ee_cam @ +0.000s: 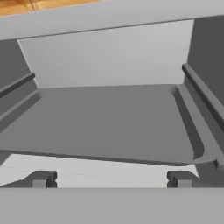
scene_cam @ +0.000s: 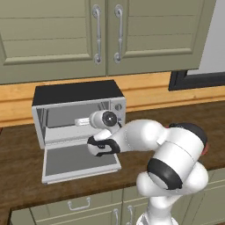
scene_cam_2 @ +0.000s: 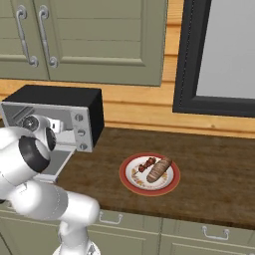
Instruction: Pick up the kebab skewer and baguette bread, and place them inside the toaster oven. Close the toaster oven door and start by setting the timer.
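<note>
On the dark wooden counter (scene_cam_2: 209, 164) in front of you stood the toaster oven (scene_cam: 74, 94) at the left, with its door (scene_cam: 79, 161) dropped flat, and well apart to its right lay a red-rimmed plate (scene_cam_2: 130, 183) that bore the baguette bread (scene_cam_2: 159, 170) and the kebab skewer (scene_cam_2: 147, 164).

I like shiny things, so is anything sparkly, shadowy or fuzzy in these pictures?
Left base view: even flat light, no sparkle on the oven; the open door looks plain grey. Right base view: the plate throws almost no shadow on the counter, and the food looks small and a bit fuzzy. Hand view: the oven's inside is smooth dull grey, edges sharp.
</note>
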